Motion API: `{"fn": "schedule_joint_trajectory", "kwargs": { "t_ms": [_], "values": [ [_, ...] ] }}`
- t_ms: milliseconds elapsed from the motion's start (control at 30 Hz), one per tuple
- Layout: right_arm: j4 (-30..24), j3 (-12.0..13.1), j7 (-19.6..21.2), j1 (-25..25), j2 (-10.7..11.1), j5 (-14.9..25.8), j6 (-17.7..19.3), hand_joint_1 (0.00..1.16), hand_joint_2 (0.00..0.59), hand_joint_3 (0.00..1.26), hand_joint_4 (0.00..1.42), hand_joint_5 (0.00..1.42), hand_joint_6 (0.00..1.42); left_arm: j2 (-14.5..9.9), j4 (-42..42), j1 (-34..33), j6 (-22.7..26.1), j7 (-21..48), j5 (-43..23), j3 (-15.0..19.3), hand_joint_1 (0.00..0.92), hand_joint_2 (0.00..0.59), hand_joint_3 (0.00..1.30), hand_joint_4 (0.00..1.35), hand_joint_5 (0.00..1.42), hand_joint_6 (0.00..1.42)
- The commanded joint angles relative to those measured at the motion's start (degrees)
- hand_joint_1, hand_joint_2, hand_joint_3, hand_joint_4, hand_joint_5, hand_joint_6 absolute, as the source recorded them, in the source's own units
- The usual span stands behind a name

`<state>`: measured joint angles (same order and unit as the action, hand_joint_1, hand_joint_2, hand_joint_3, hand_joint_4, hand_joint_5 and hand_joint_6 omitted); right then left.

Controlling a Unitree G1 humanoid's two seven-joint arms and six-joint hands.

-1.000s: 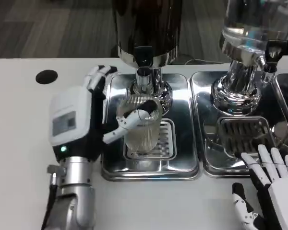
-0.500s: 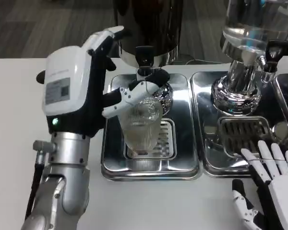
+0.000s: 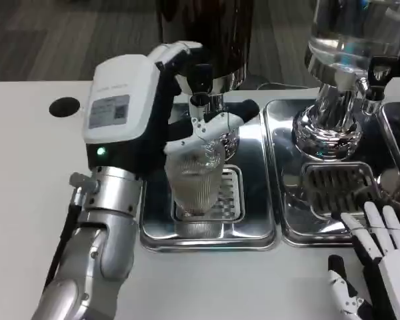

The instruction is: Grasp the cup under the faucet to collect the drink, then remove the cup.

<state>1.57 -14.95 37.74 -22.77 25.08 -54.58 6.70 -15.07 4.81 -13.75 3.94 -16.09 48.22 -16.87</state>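
- Cup point(image 3: 195, 183): clear ribbed glass, upright on the drip grate point(image 3: 228, 195) of the left steel tray point(image 3: 157, 230), directly under the faucet point(image 3: 201, 83) of the dark dispenser point(image 3: 207, 33).
- Left hand point(image 3: 137, 110): raised beside the dispenser, white back toward camera, above and left of the cup.
- Left hand's fingers point(image 3: 217, 123): one white-and-black finger reaches right across the space just above the cup rim, in front of the faucet base. Others curl up near the faucet handle. Cup sits below them, not enclosed.
- Can't tell from this angle if any finger touches the rim or the faucet; nothing visibly gripped, fingers apart.
- Right hand point(image 3: 380, 267): low at the counter's point(image 3: 27, 173) near right edge, fingers spread and extended, holding nothing, just in front of the right tray point(image 3: 290, 220).
- Right tray carries a second dispenser point(image 3: 347, 67) with a clear vessel, well apart from the cup.
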Motion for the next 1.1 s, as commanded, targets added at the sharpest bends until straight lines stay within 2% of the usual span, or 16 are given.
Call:
{"fn": "schedule_joint_trajectory", "kwargs": {
  "t_ms": [33,333,667,1100],
  "values": [
    [-0.6,-0.2,0.2,-0.1,0.1,-0.2,0.4,0.01,0.461,0.19,0.02,0.00,0.00,-1.0,1.6,1.5,-0.5,-0.4,2.3,-0.4,0.000,0.051,0.49,0.43,0.67,0.87],
    [-0.6,-0.8,-0.2,0.4,-0.2,-0.5,0.0,0.01,0.463,0.19,0.02,0.00,0.00,-1.4,1.1,3.8,-1.7,-1.9,3.1,0.2,0.000,0.054,0.55,0.52,0.70,0.89],
    [-0.6,-1.0,-0.3,0.7,-0.2,-0.5,-0.2,0.01,0.463,0.19,0.02,0.00,0.00,-2.5,0.9,4.7,-2.8,-4.9,7.4,-0.8,0.000,0.061,0.52,0.49,0.70,0.89],
    [-0.7,-0.8,-0.4,0.8,-0.1,-0.1,-0.1,0.01,0.463,0.19,0.02,0.00,0.00,-2.8,0.4,6.0,-2.7,-6.0,10.1,-1.7,0.000,0.068,0.51,0.48,0.69,0.89]
  ]
}}
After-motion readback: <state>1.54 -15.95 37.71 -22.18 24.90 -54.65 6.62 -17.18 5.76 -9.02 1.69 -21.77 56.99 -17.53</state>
